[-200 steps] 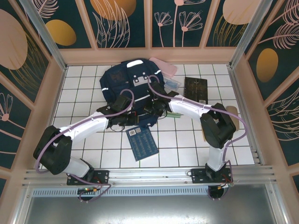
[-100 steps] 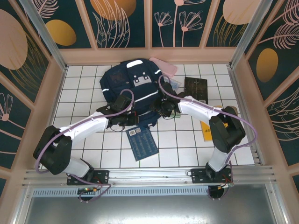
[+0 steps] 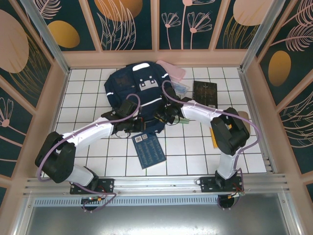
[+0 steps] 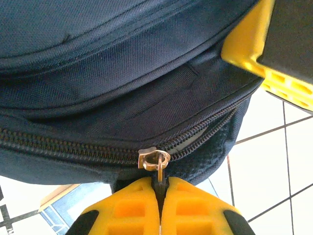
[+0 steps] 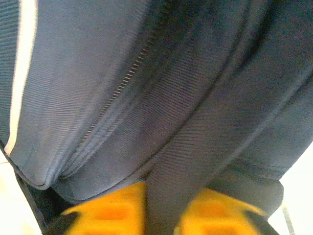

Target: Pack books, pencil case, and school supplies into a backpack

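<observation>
The navy backpack (image 3: 138,90) lies flat at the back of the table, its zipper edge toward me. My left gripper (image 4: 160,185) is shut on the metal zipper pull (image 4: 160,169), which hangs from the slider (image 4: 149,157); beyond the slider the zipper gapes a little. It sits at the pack's near edge (image 3: 131,128). My right gripper (image 5: 164,198) is shut on a band of backpack fabric (image 5: 195,152), at the pack's near right corner (image 3: 164,116). A navy book (image 3: 149,150) lies in front of the pack. A dark brown book (image 3: 204,93) and the pink pencil case (image 3: 172,69) lie to the right.
A clear packet (image 3: 181,88) rests between the pack and the brown book. A yellow-orange piece (image 3: 213,138) shows by the right arm's elbow. A pale green edge (image 3: 185,121) peeks out under the right forearm. Pink-framed dark teal walls enclose the tiled table (image 3: 88,98).
My right gripper opened and drew back to the right, then returned left to the backpack's corner and closed on its fabric. The left gripper kept its hold on the zipper pull.
</observation>
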You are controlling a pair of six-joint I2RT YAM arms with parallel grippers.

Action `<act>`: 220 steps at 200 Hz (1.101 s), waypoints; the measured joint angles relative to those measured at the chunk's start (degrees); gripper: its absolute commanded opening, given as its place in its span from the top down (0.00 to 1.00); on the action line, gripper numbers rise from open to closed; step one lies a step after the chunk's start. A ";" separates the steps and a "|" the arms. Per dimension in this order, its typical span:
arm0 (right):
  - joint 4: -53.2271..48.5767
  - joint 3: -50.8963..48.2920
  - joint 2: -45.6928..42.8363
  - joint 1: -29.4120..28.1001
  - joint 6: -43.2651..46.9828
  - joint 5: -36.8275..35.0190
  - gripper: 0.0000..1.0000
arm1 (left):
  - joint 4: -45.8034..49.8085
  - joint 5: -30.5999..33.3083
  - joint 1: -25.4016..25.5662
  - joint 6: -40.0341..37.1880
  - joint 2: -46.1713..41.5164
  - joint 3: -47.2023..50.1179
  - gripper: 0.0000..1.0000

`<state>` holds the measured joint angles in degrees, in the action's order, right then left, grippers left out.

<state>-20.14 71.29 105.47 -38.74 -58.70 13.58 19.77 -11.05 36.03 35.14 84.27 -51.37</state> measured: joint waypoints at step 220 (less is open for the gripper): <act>2.84 -3.63 -8.15 2.12 8.90 -0.48 1.00 | 16.50 17.33 -23.96 -5.11 25.00 -23.76 1.00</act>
<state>-17.30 67.66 97.32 -36.62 -49.80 13.10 36.27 6.28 12.08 30.02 109.27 -75.13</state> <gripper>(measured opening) 0.055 0.061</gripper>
